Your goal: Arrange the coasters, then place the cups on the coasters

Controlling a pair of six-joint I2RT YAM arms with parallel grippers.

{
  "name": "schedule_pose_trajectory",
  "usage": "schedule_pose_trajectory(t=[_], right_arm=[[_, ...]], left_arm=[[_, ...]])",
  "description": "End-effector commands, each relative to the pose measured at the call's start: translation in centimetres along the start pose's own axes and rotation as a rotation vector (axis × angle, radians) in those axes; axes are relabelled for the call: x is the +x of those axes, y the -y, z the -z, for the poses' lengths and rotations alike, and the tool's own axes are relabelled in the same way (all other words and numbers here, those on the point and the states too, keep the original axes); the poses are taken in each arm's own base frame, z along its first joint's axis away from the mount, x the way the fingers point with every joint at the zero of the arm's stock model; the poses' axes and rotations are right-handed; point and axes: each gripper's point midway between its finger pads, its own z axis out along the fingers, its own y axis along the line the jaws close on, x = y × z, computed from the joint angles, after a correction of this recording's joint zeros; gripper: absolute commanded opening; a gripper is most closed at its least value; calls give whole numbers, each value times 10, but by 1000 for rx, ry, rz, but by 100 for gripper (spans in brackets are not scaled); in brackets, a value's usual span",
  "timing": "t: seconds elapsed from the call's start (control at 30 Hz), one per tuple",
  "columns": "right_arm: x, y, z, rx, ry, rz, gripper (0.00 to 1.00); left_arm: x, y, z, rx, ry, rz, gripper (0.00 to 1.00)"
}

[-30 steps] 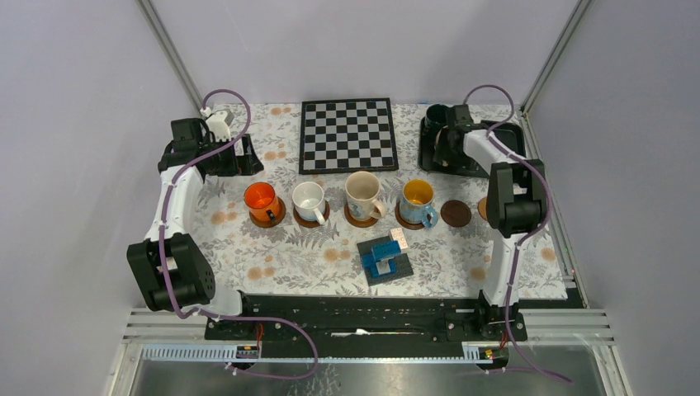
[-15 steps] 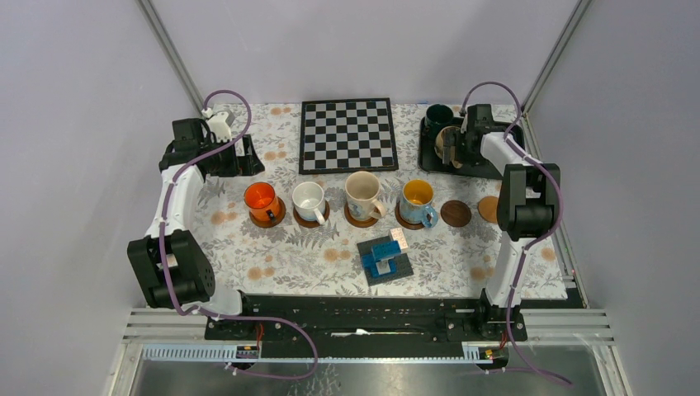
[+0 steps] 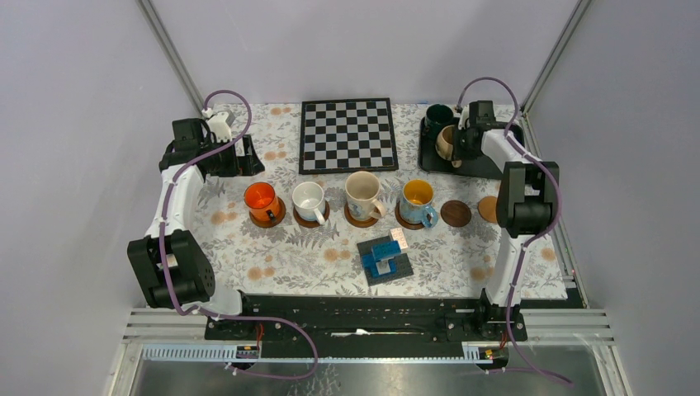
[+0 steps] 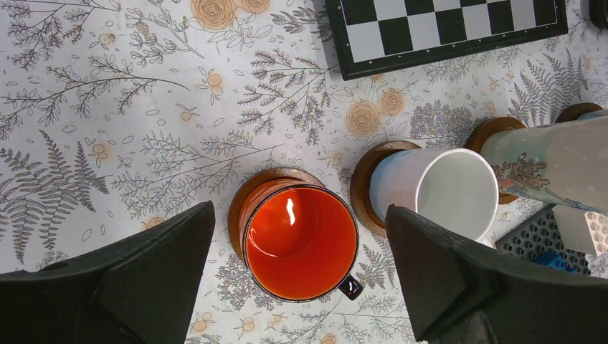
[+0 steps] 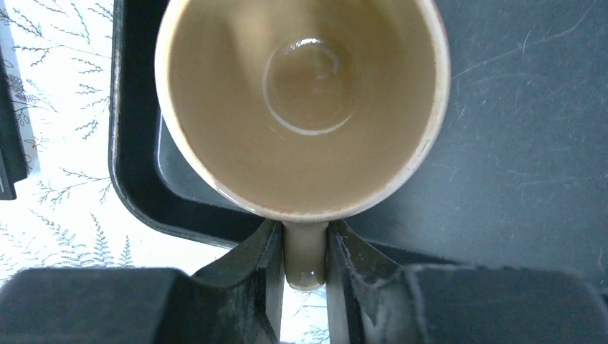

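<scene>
In the upper right of the overhead view, the right jaws are clamped on the handle of the beige mug (image 3: 446,142). This mug is at the left side of the black tray (image 3: 472,168). The dark green mug (image 3: 437,116) stands just behind it, in the tray's upper-left corner.

From the right wrist we look straight down into the beige mug (image 5: 301,100). Its handle (image 5: 305,254) points toward the bottom of the frame and is pinched between the two jaws. The black tray (image 5: 516,129) fills the right side of that view, and the mug hangs over the tray's rounded corner. We cannot tell whether its base rests on the tray.

Across the middle of the worktop (image 3: 289,256) runs a row of four mugs, each on a brown coaster. From left to right they are the orange mug (image 3: 262,200), the white mug (image 3: 309,200), the patterned cream mug (image 3: 363,195) and the blue mug (image 3: 418,200) with its yellow inside. To the right of the blue mug lie two bare discs. One is a dark coaster (image 3: 456,214); the other is a lighter coaster (image 3: 487,208), partly hidden by the right arm (image 3: 516,198).

The left jaws stand wide apart and hold nothing. In the left wrist view they frame the orange mug (image 4: 301,244) at lower centre, with the rim of its coaster (image 4: 240,201) showing on the left. The white mug (image 4: 444,193) is just to the right, and the patterned cream mug (image 4: 552,161) is at the right edge.

The chessboard (image 3: 347,134) lies at upper centre of the overhead view. A blue block model (image 3: 385,259) sits below the row of mugs.
</scene>
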Motion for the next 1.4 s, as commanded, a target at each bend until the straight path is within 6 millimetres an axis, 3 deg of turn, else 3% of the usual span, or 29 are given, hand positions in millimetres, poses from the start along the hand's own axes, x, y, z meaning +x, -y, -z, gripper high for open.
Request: schedule_pose_trajectory(t=[0.0, 0.13, 0.33, 0.53, 0.63, 0.8, 1.03, 1.2, 1.37], right_arm=[[-13, 9, -1, -19, 27, 8, 19], [-12, 8, -1, -30, 34, 21, 0], [-27, 2, 30, -47, 154, 61, 0], [-48, -10, 86, -80, 316, 135, 0], [-45, -15, 111, -92, 359, 175, 0], [-22, -26, 155, -112, 409, 236, 0], [37, -34, 190, -116, 387, 259, 0], [81, -33, 193, -96, 337, 225, 0], [106, -29, 181, -78, 307, 204, 0]], left_arm=[[-26, 2, 6, 10, 72, -51, 99], [-27, 2, 7, 10, 70, -59, 99], [-26, 2, 8, 10, 68, -62, 99], [-26, 4, 9, 17, 70, -61, 99], [-25, 6, 9, 26, 69, -56, 99], [-22, 9, 9, 39, 65, -49, 99], [-21, 13, 8, 60, 63, -44, 99], [-22, 15, 7, 72, 63, -45, 99], [-23, 16, 5, 79, 62, -49, 99]])
